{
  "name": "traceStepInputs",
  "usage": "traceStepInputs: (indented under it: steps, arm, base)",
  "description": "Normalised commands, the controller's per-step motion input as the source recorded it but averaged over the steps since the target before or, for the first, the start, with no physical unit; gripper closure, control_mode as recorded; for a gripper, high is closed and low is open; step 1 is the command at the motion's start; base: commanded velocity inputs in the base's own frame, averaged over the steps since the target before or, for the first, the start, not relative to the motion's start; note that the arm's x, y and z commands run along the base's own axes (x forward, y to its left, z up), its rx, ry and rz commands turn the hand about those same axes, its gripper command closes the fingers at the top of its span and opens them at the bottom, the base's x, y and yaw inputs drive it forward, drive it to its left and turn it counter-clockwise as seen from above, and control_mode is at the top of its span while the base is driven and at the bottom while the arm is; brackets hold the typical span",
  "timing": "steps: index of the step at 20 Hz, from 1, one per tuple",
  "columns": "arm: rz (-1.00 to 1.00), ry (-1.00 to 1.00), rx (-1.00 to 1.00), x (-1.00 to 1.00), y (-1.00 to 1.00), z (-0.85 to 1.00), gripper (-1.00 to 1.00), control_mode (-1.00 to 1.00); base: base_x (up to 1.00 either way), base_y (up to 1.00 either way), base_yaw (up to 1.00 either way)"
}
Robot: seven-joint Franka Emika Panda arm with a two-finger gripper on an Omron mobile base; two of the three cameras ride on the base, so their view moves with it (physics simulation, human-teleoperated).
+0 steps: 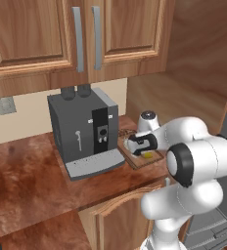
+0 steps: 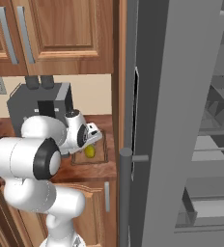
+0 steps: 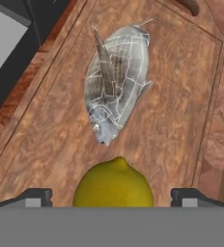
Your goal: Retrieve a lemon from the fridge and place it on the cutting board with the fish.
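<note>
The arm [image 1: 198, 161] is built of glossy white, rounded shells, fat and tube-like, swelling into bulbous housings at each joint. Dark, near-black rings [image 1: 180, 165] separate the white segments where they turn. One joint ends in a white domed cap with a small dark centre [image 1: 147, 115]. Toward the far end the links grow slimmer, and the wrist carries a black block [image 1: 146, 142] against the white casing. The end effector [image 3: 112, 198] has two small dark grey, squared finger tips [image 3: 35, 197] with lighter grey faces. No cables, screws or printed markings can be made out.
</note>
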Motion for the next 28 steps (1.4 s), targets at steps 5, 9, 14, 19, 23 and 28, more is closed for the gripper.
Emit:
traceStepInputs:
  steps: [5,9,14,19,23,28]
  arm:
    - [-0.01,0.02,-0.01,-0.05,0.00,0.32,-1.00,-1.00]
    - [-0.04,0.00,0.00,-0.36,0.00,0.68,-1.00,-1.00]
    - [-0.04,0.00,0.01,-0.71,0.00,0.63,-1.00,-1.00]
    - [-0.14,-0.05,0.06,-1.00,0.00,0.49,-1.00,-1.00]
    - [-0.22,-0.03,0.15,-0.68,0.06,0.61,-1.00,-1.00]
    - [-0.34,-0.18,0.27,-0.46,0.06,0.52,-1.00,-1.00]
  base:
    - [0.00,0.00,0.00]
    - [0.00,0.00,0.00]
    - [0.00,0.00,0.00]
    - [0.00,0.00,0.00]
    - [0.00,0.00,0.00]
    - [0.00,0.00,0.00]
